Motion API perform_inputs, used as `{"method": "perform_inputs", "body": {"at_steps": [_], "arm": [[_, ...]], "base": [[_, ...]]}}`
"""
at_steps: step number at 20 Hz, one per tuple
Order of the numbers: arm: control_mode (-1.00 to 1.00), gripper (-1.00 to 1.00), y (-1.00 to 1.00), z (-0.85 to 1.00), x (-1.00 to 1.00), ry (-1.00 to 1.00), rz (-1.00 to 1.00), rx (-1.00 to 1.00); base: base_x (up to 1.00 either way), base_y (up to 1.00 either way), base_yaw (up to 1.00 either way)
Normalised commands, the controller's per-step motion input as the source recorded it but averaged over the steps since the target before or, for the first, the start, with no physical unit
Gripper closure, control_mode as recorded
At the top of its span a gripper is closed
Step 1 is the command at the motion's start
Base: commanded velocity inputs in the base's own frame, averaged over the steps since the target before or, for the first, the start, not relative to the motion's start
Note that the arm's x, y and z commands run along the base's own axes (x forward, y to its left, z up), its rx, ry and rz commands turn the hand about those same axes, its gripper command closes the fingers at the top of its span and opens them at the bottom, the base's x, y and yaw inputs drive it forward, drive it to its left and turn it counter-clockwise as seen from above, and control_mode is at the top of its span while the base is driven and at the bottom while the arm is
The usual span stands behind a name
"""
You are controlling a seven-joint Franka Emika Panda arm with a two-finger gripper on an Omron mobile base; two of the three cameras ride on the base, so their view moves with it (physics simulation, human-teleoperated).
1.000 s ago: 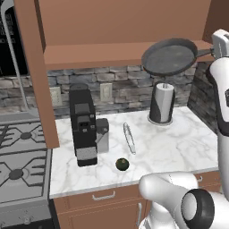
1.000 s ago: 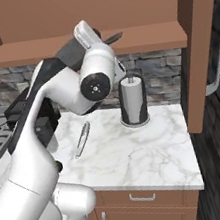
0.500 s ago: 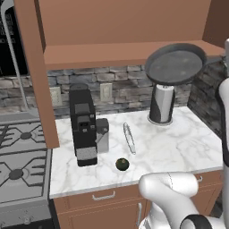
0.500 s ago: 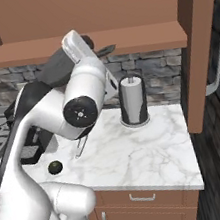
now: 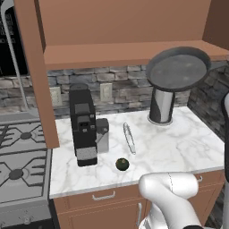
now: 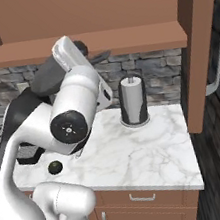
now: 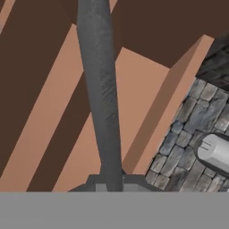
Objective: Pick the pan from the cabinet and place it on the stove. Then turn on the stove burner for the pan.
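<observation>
Pan (image 5: pixel 178 68) carried tilted in the air at two o'clock over the counter (image 5: pixel 179 147), just above the paper-towel roll (image 5: pixel 161 105), out of the open cabinet (image 5: pixel 125 27); fingers pinching its handle (image 7: pixel 100 94), judging by the hand view. Stove (image 5: pixel 20 174) waiting at eight o'clock. Left view gives the pan's face; hand view the handle edge-on.
</observation>
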Motion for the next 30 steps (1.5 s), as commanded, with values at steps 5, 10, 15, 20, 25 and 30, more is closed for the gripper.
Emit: {"method": "perform_inputs", "body": {"at_steps": [5,10,15,20,25,30], "arm": [[-1.00,1.00,0.00,0.00,0.00,0.00,0.00,0.00],[1.00,1.00,0.00,-0.02,-0.07,0.00,0.00,0.00],[1.00,1.00,0.00,0.00,0.00,0.00,0.00,0.00],[1.00,1.00,0.00,0.00,0.00,0.00,0.00,0.00],[1.00,1.00,0.00,0.00,0.00,0.00,0.00,0.00],[1.00,1.00,0.00,0.00,0.00,0.00,0.00,0.00]], "base": [[0.00,0.00,0.00],[-0.08,0.00,0.00],[-0.56,0.06,0.00],[-0.59,0.13,0.00],[-0.61,0.16,0.00],[-0.68,0.22,0.00]]}}
